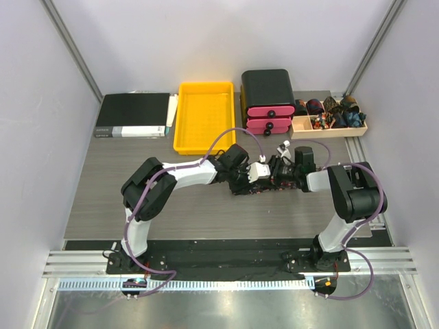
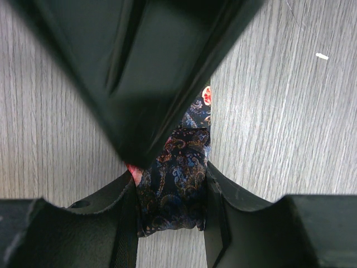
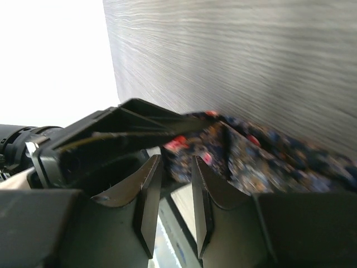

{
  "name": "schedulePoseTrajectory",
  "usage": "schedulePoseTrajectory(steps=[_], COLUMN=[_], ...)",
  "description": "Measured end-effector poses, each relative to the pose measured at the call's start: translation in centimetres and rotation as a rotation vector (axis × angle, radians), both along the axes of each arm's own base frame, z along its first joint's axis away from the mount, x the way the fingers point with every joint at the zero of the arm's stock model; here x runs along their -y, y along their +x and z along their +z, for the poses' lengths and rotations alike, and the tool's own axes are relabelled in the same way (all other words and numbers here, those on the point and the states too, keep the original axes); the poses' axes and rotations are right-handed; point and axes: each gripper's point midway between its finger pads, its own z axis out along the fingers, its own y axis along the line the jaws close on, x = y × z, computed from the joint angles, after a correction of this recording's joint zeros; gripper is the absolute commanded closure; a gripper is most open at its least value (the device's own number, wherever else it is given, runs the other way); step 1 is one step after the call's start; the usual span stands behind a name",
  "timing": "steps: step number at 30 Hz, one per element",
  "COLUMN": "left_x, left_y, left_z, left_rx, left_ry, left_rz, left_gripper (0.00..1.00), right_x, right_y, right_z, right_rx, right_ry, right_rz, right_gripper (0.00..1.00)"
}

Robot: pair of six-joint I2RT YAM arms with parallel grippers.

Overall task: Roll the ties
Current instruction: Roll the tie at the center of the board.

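In the top view the two wrists are meeting over the middle of the bench point(image 1: 137, 199) and are covering almost all of the tie, so its full length and how far it is rolled cannot be made out. The left wrist view is showing only a short folded part of the tie point(image 2: 173, 190), dark with red, orange and blue patterning. Its far end is disappearing under the dark bulk of the right fingers point(image 2: 150, 67), which are filling the upper half of that view. In the right wrist view the tie point(image 3: 262, 159) is blurred and is running out of frame at the right edge.

The left fingers point(image 2: 228, 192) are pressing on the fabric from both sides, with the tie filling the gap between them, so they are clamping it just above the bench. The right fingers point(image 3: 146, 192) are standing a narrow gap apart. The blurred edge of the tie is lying at their tips, and I cannot tell whether they are pinching it. A finger of the other arm is reaching in beside them from the left.

One tie is showing on the bench between the two arms. Along the far edge a black folder point(image 1: 134, 115), one yellow tray point(image 1: 184, 116), one black box point(image 1: 267, 88) with two pink drawers point(image 1: 267, 111), and one wooden tray point(image 1: 329, 132) are sitting in a row. The wooden tray is holding several small dark rolled items, too small to count.
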Motion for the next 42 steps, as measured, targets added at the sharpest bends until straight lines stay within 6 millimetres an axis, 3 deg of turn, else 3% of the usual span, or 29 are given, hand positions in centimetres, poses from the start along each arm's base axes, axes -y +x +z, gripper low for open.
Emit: schedulePoseTrajectory(steps=[7,17,23,27,30,33,36,42], left_x=[0.0,0.1,0.1,0.1,0.0,0.0,-0.2,-1.5], left_y=[0.0,-0.2,-0.2,-0.1,0.0,0.0,0.1,-0.6], left_z=[0.0,0.0,0.0,0.0,0.0,0.0,0.1,0.3], left_rx=[-0.002,-0.012,-0.012,-0.013,-0.017,-0.022,-0.026,-0.041], left_ry=[-0.001,-0.008,-0.009,-0.010,-0.011,-0.014,-0.024,-0.073], left_rz=[-0.001,-0.008,-0.008,-0.006,0.000,0.000,0.004,0.018], left_gripper=[0.90,0.90,0.89,0.88,0.86,0.75,0.55,0.41], right_x=[-1.2,-1.2,-1.5,-1.7,-1.8,-1.9,-1.9,-1.7], right_y=[0.3,-0.3,-0.6,-0.6,-0.5,-0.5,-0.5,-0.8], right_z=[0.1,-1.2,-1.9,-1.8,-1.7,-1.8,-1.9,-3.2], right_rx=[0.061,0.035,0.018,0.014,0.010,0.001,-0.009,-0.072], right_ry=[0.000,-0.022,-0.023,-0.006,0.005,0.013,0.019,0.016], right_rz=[0.000,-0.017,-0.006,0.013,0.025,0.033,0.040,0.047], right_gripper=[0.64,0.63,0.74,0.98,0.99,0.99,0.99,0.99])
